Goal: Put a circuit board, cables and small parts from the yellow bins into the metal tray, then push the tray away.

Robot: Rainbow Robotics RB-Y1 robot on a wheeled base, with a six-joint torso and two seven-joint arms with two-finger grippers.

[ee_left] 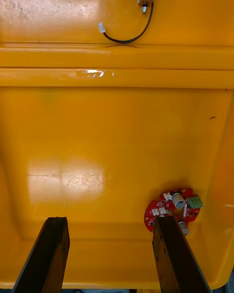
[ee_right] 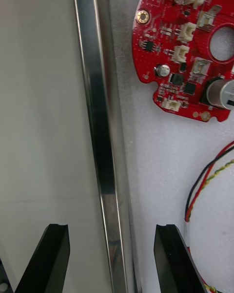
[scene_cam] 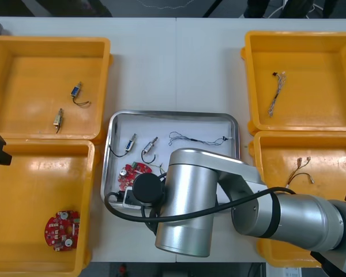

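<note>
Far left on the light table (scene_cam: 179, 57), the far left yellow bin (scene_cam: 23, 69) holds a blue small metal part (scene_cam: 76, 90) with a short black lead and, nearer the robot, a second small metal part (scene_cam: 58, 118). The near left yellow bin (scene_cam: 23, 202) holds a spare circuit board (scene_cam: 61, 229), round and red, close to its near wall. The left gripper (ee_left: 109, 256) hangs over this bin, fingers spread wide and grasping nothing; the spare board lies on the bin floor just beyond one fingertip.

At centre, the metal tray (scene_cam: 173, 113), white inside, carries a pair of small metal parts (scene_cam: 130, 142) side by side near its far left corner. A thin black cable (scene_cam: 196, 138) stretches along its far side, and a red circuit board (scene_cam: 132, 172) lies by its left wall. The right arm (scene_cam: 190, 202) reaches across the tray's near end. The right gripper (ee_right: 114, 259) is released and empty, straddling the tray rim beside the board: one finger over bare table, the other over the white liner. A red and yellow cable (ee_right: 207, 183), with a black strand, curls on the liner between the board and that finger.

At right, the far right yellow bin (scene_cam: 323, 69) holds a twisted cable (scene_cam: 275, 95); the near right yellow bin (scene_cam: 334, 156) holds a thin cable (scene_cam: 300, 171) with small ends.
</note>
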